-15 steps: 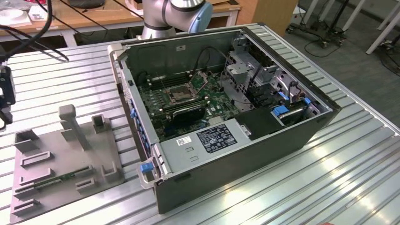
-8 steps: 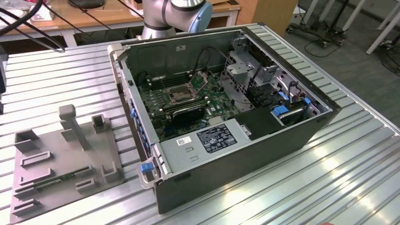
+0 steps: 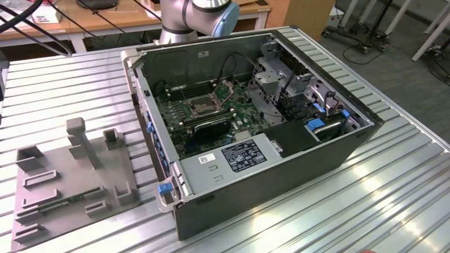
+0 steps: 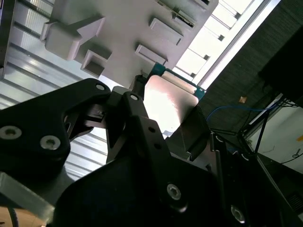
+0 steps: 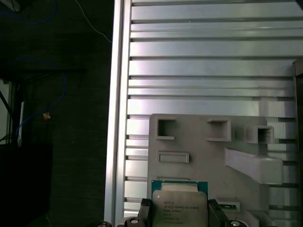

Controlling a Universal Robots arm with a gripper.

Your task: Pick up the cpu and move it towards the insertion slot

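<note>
In both wrist views the cpu (image 5: 180,204) (image 4: 171,100), a flat square chip with a silvery top and a thin green rim, sits between my gripper's two dark fingers. The gripper (image 5: 179,213) (image 4: 171,120) is shut on its opposite edges. It hangs in the air over the grey holder plate (image 5: 199,151) (image 4: 118,28), near the table's edge. In the exterior view the insertion slot (image 3: 199,107), a square socket with a silvery frame and dark centre, lies on the motherboard inside the open computer case (image 3: 253,121). The arm (image 3: 193,16) rises behind the case.
The grey holder plate (image 3: 63,179) with raised blocks and pockets lies on the ribbed metal table (image 3: 393,200) at the exterior view's left. Drive cages and cables (image 3: 295,95) crowd the case's side toward the exterior view's right. Beyond the table's edge is dark floor (image 5: 57,118).
</note>
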